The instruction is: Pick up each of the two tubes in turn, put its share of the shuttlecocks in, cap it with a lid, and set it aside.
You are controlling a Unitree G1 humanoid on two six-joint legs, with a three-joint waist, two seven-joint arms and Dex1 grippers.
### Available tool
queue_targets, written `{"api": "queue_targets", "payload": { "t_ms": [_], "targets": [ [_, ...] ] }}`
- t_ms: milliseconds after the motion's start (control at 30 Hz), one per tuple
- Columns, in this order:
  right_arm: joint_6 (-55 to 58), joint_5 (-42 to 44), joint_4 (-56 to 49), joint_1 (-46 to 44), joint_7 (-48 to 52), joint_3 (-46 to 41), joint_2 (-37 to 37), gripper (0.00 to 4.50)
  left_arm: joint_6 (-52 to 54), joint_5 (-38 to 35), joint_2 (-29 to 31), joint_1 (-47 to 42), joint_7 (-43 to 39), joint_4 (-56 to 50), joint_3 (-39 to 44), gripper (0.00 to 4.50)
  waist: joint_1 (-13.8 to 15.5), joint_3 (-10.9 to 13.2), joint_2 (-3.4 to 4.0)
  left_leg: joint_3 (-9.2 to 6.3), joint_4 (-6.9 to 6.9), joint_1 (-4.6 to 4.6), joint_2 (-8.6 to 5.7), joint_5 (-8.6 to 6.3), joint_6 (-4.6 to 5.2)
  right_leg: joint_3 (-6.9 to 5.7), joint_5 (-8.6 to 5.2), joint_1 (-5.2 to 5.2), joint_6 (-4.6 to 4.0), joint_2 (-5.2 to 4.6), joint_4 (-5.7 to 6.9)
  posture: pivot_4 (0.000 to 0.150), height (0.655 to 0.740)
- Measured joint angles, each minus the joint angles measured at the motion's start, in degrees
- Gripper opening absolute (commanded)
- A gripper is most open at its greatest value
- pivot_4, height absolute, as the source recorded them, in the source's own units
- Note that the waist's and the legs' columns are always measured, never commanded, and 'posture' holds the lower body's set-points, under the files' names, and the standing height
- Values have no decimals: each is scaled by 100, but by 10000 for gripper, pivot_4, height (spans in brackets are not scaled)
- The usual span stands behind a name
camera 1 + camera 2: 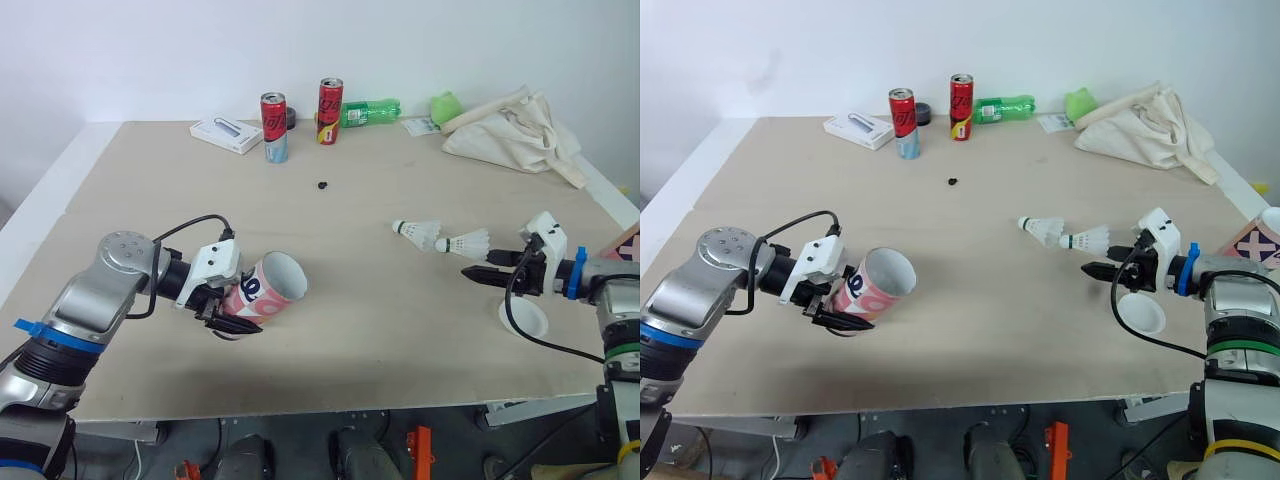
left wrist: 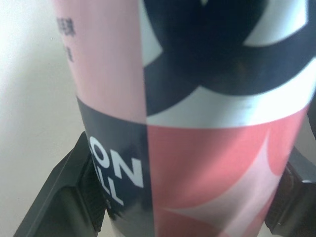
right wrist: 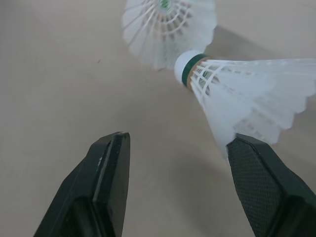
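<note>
The left gripper (image 1: 225, 312) clamps the tube (image 1: 268, 287), held tilted with its mouth toward the right arm. The right gripper (image 1: 478, 272), jaws wide, hovers just beside the nearer shuttlecock (image 1: 468, 242) on the worktop (image 1: 380, 340). Step in hand: loading. The next move calls for closing on the shuttlecock without crushing its feathers.

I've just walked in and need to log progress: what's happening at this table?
The robot's left tool is shut on a pink, white and navy cardboard tube, holding it tilted, open end raised. The right tool is open beside two white feather shuttlecocks lying on the light wooden table, gripping neither. A round white lid lies close by.
</note>
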Motion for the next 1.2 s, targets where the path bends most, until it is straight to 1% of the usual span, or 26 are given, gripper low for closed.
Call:
{"api": "queue_targets", "payload": {
  "t_ms": [100, 433, 500, 533, 600, 633, 667, 700, 1033, 1133, 1200],
  "targets": [
    [81, 36, -308, 127, -61, -1, -39, 32657, 0, 2, 1, 0, -2, 2, -3, 35265, 0, 0, 0, 0, 0, 1, 0, 1, -1, 0, 1, 0, 0, 0, 1, 1500, 7400],
    [218, 172, -714, 236, -382, -23, -36, 32657, -6, 1, -13, -3, -1, 2, -10, 35265, 1, 0, 0, 0, 0, 0, 0, 1, -1, 0, 1, 0, 1, 0, 1, 1500, 7400],
    [259, 235, -813, 333, -385, -34, -35, 27476, -7, 1, -13, -2, 0, 2, -10, 35265, 2, 0, 0, -1, 0, 0, 0, 1, -1, -1, 1, 1, 1, 0, 1, 1500, 7400],
    [281, 280, -871, 408, -389, -41, -31, 24107, -8, 1, -14, -3, 1, 2, -11, 35265, 2, 0, 0, 0, 0, 0, 0, 1, -1, 0, 1, 1, 2, 0, 1, 1500, 7400],
    [352, 331, -908, 480, -409, -86, -19, 15373, -8, 3, -14, -3, 3, 2, -11, 35265, 1, 0, 0, 1, 0, 0, 0, 1, -1, 1, 1, 0, 2, 0, 1, 1500, 7400],
    [375, 368, -932, 513, -412, -123, -20, 8970, -11, 4, -14, -3, 3, 3, -11, 35265, 1, 0, 0, 1, 0, 0, 0, 1, -1, 1, 1, 0, 2, 0, 1, 1500, 7400],
    [386, 393, -959, 538, -412, -140, -20, 5876, -12, 5, -14, -3, 3, 5, -11, 35265, 1, 0, 0, 0, 0, 0, 0, 1, -1, 0, 1, 0, 2, 0, 1, 1500, 7400],
    [405, 402, -981, 551, -412, -144, -20, 236, -18, 7, -14, -3, 2, 7, -12, 35265, 1, 0, 0, 1, 0, 1, 0, 1, -1, 1, 1, 0, 2, 0, 1, 1500, 7400],
    [499, 510, -1164, 705, -487, -150, -32, 236, -38, 9, -26, -10, 1, 26, -13, 35265, 4, 0, 0, 0, 0, 1, 0, 1, -1, 0, 1, 0, 3, 0, 1, 1500, 7400],
    [479, 506, -1239, 828, -550, -209, -129, 236, -41, 8, -30, -12, 1, 26, -17, 35265, 14, 0, 0, 1, 0, 0, 0, 1, -1, 1, 1, 0, 3, 0, 1, 1500, 7400],
    [558, 610, -1540, 1042, -477, -374, -311, 236, -46, 6, -37, -26, 2, 26, -30, 35265, 31, 2, 4, 0, 0, -3, -1, 1, -1, -1, -1, -2, 5, -1, 1, 1500, 7400]
  ]
}}
